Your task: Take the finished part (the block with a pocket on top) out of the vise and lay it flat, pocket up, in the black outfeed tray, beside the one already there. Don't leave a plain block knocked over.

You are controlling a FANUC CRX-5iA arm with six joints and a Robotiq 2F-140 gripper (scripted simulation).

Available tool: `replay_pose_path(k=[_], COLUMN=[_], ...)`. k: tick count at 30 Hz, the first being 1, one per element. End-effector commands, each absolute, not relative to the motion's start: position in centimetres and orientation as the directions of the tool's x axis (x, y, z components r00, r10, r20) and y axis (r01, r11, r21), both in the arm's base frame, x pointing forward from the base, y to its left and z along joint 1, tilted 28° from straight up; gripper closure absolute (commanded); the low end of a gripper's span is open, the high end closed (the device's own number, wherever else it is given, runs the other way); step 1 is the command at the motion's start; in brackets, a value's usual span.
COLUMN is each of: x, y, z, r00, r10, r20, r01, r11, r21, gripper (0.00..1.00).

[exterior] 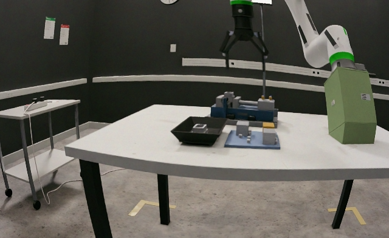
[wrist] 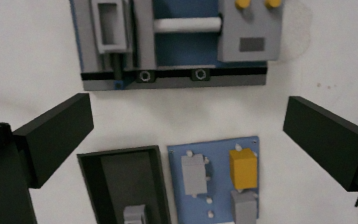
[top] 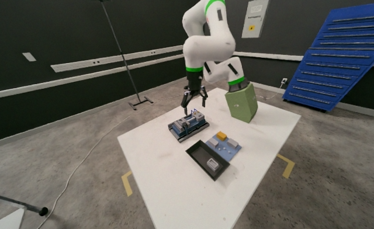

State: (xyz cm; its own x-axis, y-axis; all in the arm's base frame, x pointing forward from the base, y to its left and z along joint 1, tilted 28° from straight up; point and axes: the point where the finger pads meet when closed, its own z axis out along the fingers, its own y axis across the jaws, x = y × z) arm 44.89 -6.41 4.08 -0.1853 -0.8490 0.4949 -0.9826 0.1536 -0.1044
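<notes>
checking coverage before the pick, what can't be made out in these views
- Wrist: black tray and the part in it cut off by the bottom edge.
- Wrist: vise cut off at the top edge.
- Top: finished part too small to show its pocket.

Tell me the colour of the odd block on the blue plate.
Yellow-orange block; the wrist view shows it best.

Blue vise (top: 188, 126), black tray (top: 198, 146), blue plate (top: 232, 152), yellow block (top: 221, 135), green pedestal (top: 242, 105), white table (top: 165, 181)
</notes>
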Motion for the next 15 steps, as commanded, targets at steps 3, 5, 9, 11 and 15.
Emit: replay_pose_path(k=[3,5,9,11,15], x=[48.8,49.8,51.4,51.5,51.5], y=[-9.9,-11.3,-13.7,-13.8,-13.8], z=[5.6,6.2,7.2,7.2,7.2], r00=[-0.158,-0.151,-0.140,-0.140,-0.140], r10=[-0.871,-0.875,-0.881,-0.881,-0.881], r20=[0.465,0.459,0.452,0.452,0.452], r01=[-0.987,-0.988,-0.989,-0.989,-0.989], r11=[0.130,0.121,0.107,0.106,0.106], r21=[-0.093,-0.095,-0.099,-0.099,-0.099], gripper=[0.00,0.00,0.00,0.00,0.90])
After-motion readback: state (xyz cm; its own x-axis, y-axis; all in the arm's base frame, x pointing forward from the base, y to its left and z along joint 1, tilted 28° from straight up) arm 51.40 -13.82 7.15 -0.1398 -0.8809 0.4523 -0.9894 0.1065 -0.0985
